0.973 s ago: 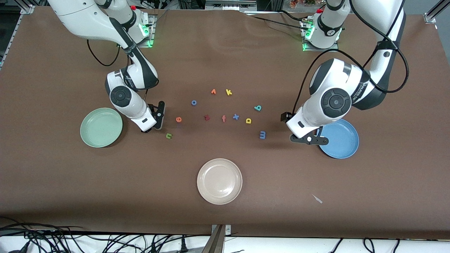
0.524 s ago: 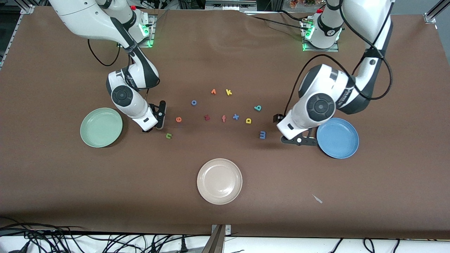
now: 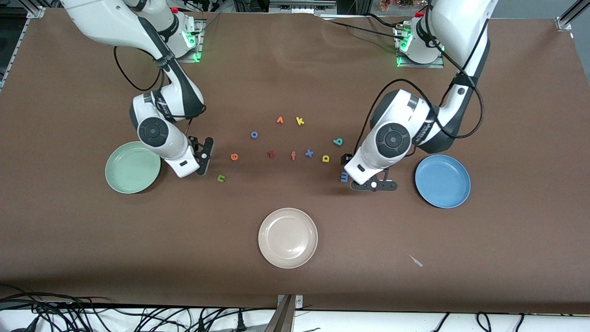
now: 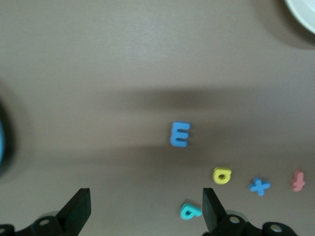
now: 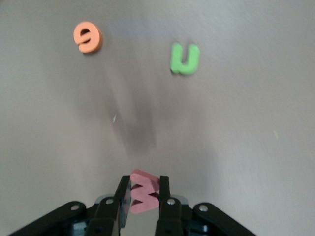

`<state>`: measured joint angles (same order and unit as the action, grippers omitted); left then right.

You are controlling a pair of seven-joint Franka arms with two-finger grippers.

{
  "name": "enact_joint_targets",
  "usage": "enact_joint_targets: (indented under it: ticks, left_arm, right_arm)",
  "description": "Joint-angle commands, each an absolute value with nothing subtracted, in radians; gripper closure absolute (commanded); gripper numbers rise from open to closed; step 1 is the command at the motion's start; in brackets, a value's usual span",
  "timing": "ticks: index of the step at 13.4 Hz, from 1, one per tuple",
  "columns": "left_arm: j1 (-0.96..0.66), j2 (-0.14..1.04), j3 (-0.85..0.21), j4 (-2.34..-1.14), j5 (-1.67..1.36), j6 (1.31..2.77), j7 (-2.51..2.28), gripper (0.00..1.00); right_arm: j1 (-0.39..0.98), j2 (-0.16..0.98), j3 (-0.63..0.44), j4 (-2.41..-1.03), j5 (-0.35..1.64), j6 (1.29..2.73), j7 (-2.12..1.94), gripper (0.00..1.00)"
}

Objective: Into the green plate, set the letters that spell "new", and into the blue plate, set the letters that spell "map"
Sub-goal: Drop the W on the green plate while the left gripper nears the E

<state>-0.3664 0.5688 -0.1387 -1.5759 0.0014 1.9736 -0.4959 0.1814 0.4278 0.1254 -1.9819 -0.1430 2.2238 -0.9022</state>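
My right gripper [image 5: 143,192] is clamped on the pinkish-red w [image 5: 142,192], up in the air over bare table just beside the green plate [image 3: 132,167]. Plate has nothing in it. Green n [image 3: 221,178] and orange e [image 3: 234,157] lie on the table, near the gripper, toward the middle.

My left gripper [image 4: 146,212] has its fingers spread wide, nothing in them, over the table right next to the blue m [image 4: 180,134]. Yellow a [image 3: 326,158] and teal p [image 3: 338,141] sit just farther from the front camera than the m. Blue plate [image 3: 442,181] is toward the left arm's end, nothing in it. All six letters are out of their plates.

Risks, as I judge them:
- w is pinched across its width; foam is light, so it may twist or stick to a pad on release and miss the plate.
- Releasing before I'm over the plate drops it on the table by the rim.
- The m is not centred between the left fingers; descending like this could nudge it away or tip it.
- Blue x [image 3: 309,153] and salmon f [image 3: 293,156] are close to the a. Easy to grab the wrong one, same for yellow k [image 3: 300,121].
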Motion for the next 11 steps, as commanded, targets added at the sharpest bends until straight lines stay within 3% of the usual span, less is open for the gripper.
enact_joint_targets:
  ticks: [1, 5, 11]
  left_arm:
    - [-0.406, 0.613, -0.127, -1.549, -0.012, 2.016, -0.557, 0.00]
    - [-0.433, 0.663, -0.126, -1.552, -0.012, 2.054, -0.565, 0.03]
    - [-0.428, 0.672, -0.126, -1.551, 0.005, 2.109, -0.502, 0.01]
  right_arm:
    - [0.175, 0.410, 0.057, -1.905, -0.137, 2.067, -0.859, 1.00]
    - [0.166, 0.426, -0.076, -1.905, -0.126, 2.065, -0.857, 1.00]
    - [0.045, 0.505, -0.087, -1.905, -0.112, 2.152, -0.833, 1.00]
